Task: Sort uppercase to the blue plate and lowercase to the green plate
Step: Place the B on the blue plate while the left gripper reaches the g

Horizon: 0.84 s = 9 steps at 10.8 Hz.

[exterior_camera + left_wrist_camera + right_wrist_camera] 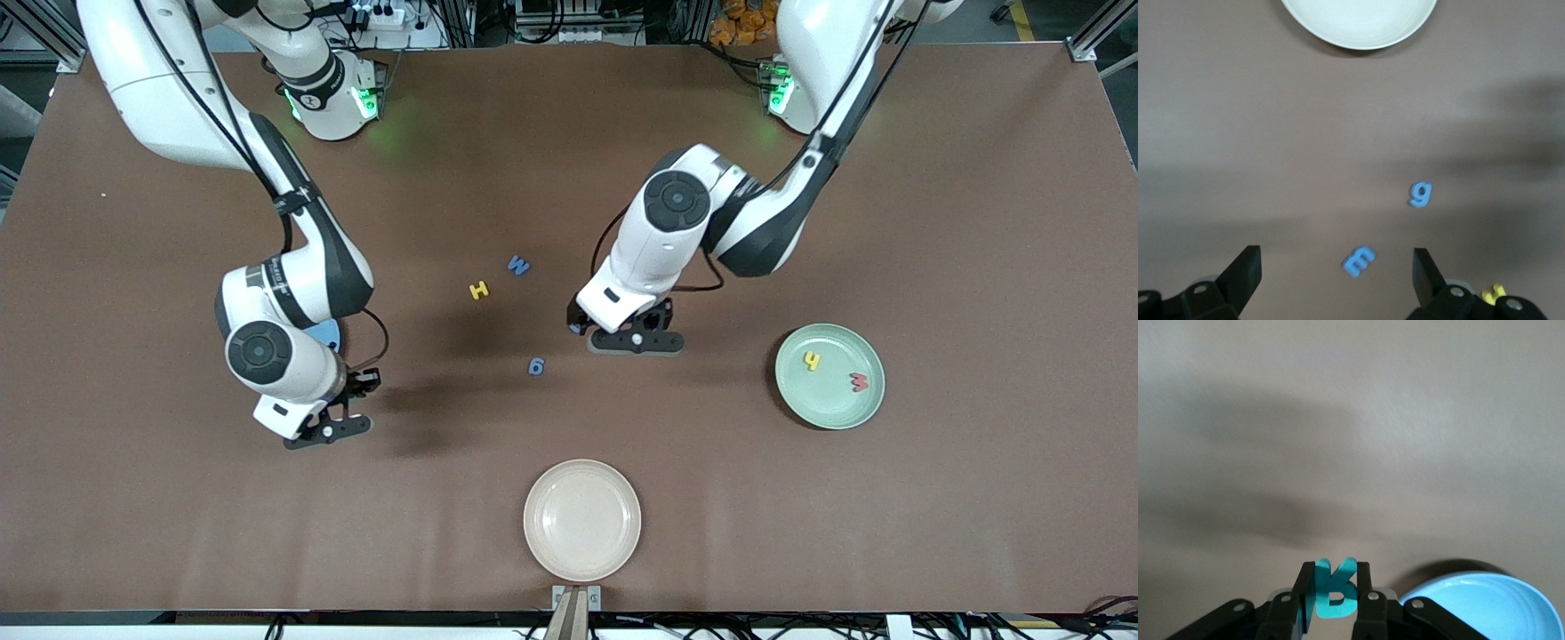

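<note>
My right gripper (1331, 579) is shut on the teal-green R (1335, 590), an uppercase letter held upright above bare table beside the blue plate (1485, 607). In the front view that plate (331, 336) is mostly hidden under the right arm, and the right gripper (333, 404) hangs beside it. My left gripper (1336, 267) is open and high over the blue e (1359, 260), which lies below its fingers untouched. The blue g (1420, 194) lies close by. The yellow H (479, 290) and blue M (519, 265) lie on the table. The green plate (829, 375) holds the yellow h (811, 360) and red w (859, 382).
A cream plate (582, 520) with nothing in it sits near the table's edge closest to the front camera, and its rim (1358, 27) shows in the left wrist view. The left gripper (620, 322) stands between the loose letters and the green plate.
</note>
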Motion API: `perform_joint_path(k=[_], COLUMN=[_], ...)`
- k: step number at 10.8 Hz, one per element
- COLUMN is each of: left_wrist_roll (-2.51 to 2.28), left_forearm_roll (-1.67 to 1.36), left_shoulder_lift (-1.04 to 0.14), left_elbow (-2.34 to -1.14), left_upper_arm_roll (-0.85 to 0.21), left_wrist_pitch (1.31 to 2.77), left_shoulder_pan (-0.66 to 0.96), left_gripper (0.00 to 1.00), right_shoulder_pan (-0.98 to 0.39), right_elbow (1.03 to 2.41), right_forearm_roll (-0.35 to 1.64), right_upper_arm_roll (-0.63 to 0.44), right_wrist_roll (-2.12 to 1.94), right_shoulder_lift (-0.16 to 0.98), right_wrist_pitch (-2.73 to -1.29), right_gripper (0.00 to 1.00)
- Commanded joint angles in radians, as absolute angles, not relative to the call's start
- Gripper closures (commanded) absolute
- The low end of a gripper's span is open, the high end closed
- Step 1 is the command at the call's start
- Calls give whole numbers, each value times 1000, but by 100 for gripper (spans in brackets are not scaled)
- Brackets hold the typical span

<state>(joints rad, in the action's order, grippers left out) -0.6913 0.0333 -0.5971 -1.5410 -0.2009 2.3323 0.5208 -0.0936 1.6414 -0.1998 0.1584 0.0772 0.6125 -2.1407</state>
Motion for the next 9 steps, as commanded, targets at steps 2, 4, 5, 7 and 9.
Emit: perform_joint_path(k=[2,4,5,7,9], left_wrist_roll=[-698,-671,-648,-585,-584], left_forearm_roll=[43,43,44,51,51], left_shoulder_lift=[-737,-810,-842,-882,-923], left_elbow=[-1425,-1361,-1324,-1283,-1226], left_upper_arm_roll=[-193,-183,-167,-86,-28], left_wrist_pitch=[2449,2470,2470,2465,2447], left_shoulder_pan=[572,612,639,711,765], left_gripper=[4,11,16,25,35], right_shoulder_pan=[18,52,63,98,126], right_elbow=[1857,1893,1922,1942,1944], right_forearm_roll=[-212,-210,-210,-207,-193], right_upper_arm_roll=[178,178,178,179,179], right_wrist_roll=[-64,-110,-117,-174,-199], right_shoulder_lift=[492,479,469,457,460], right_wrist_pitch=[-2249,-2249,-2252,-2253,-2253], right_gripper=[100,100,100,100,10])
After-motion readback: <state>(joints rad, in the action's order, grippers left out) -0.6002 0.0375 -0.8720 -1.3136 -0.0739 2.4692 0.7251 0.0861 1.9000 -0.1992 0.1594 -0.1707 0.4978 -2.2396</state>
